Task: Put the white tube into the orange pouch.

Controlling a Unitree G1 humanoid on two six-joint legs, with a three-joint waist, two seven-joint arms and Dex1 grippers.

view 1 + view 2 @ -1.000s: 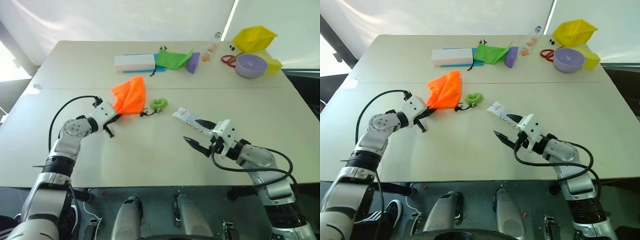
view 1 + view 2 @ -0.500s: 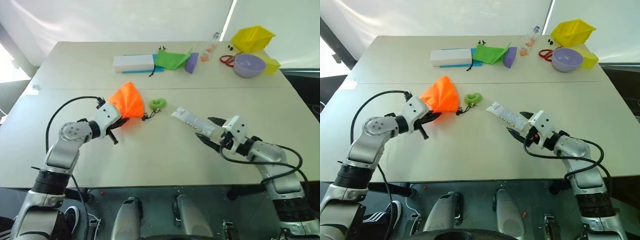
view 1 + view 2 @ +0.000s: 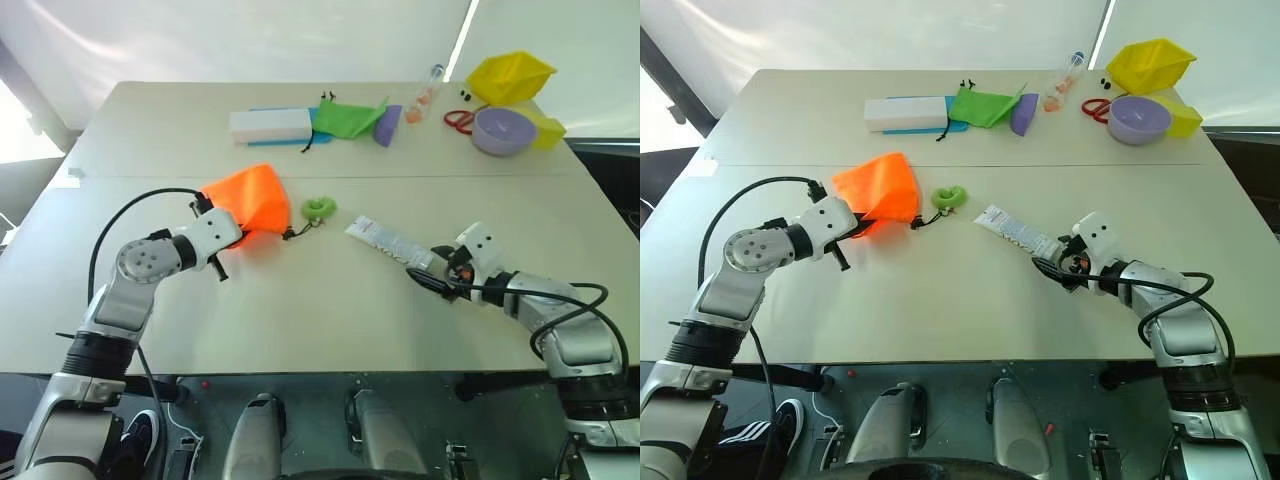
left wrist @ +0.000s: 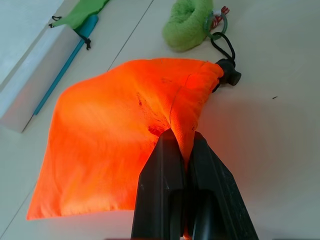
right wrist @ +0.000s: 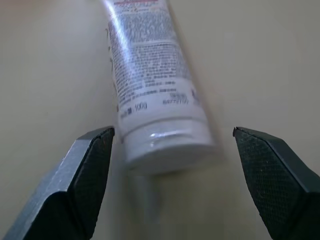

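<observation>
The left pincer [image 4: 181, 150] is clamping a fold of the orange pouch [image 3: 250, 200], a soft, crumpled fabric bag that is slumping on the smooth pale bench [image 3: 300, 310] left of centre. Its black cord [image 4: 225, 50] is trailing to a fuzzy green ring [image 3: 317, 208] just to its right. The white tube [image 3: 388, 240], flat and glossy with fine dark print, is lying on the bench right of centre, its round cap end pointing at the right pincer [image 5: 172, 165]. That pincer's textured black fingers [image 5: 90, 170] are standing wide apart on either side of the cap, gripping nothing.
</observation>
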